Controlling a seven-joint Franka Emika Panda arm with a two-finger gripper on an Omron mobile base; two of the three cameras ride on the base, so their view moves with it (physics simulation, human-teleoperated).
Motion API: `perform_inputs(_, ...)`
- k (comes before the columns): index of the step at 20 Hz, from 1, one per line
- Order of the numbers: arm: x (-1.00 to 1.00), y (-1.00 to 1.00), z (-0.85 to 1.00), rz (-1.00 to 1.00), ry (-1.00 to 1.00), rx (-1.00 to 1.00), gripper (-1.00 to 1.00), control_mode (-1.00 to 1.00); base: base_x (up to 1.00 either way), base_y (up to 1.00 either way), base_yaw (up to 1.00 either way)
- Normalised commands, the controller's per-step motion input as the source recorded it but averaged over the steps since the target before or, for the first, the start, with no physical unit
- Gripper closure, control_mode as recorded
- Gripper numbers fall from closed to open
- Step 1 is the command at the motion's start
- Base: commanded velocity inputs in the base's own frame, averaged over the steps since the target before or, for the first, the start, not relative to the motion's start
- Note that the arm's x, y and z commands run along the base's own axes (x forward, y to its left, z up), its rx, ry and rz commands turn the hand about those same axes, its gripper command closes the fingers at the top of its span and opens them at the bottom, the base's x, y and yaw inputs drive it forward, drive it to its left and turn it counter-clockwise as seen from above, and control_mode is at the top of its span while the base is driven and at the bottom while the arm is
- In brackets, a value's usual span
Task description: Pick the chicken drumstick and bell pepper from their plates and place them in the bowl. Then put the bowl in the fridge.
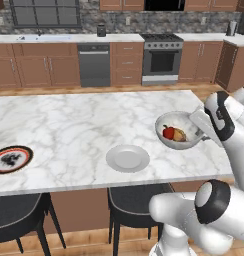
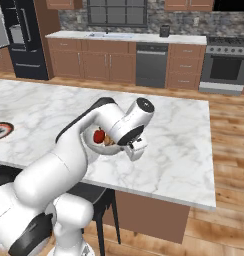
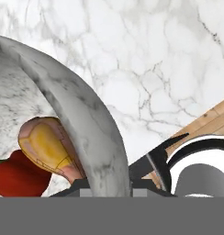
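Sitting at the island's left edge is the black-and-red plate (image 1: 12, 159); the plain plate (image 1: 127, 158) is lying mid-counter; rightward, the gripper (image 1: 203, 131) is pinching the bowl (image 1: 178, 141) rim, lifted, carrying bell pepper (image 1: 168, 132) and chicken drumstick (image 1: 180, 135).

From behind the arm I have two raised base cameras angled forward and down over the marble island (image 1: 69, 130), the left one facing the stove (image 1: 161, 57) wall, the right one taking in the fridge (image 2: 24, 40). Both share the bowl (image 1: 166, 141). My hand camera sits right against the bowl's rim, looking down.
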Motion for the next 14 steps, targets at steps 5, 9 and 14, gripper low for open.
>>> perform_inputs(5,-0.20,0.58,0.04,-0.03,0.00,-0.02,1.00,-1.00,0.00,0.00,0.00)
perform_inputs(9,-0.26,0.63,0.01,-0.20,-0.01,0.00,1.00,-1.00,0.00,0.00,0.00)
perform_inputs(14,-0.12,0.63,0.00,-0.28,-0.01,-0.01,1.00,-1.00,0.00,0.00,0.00)
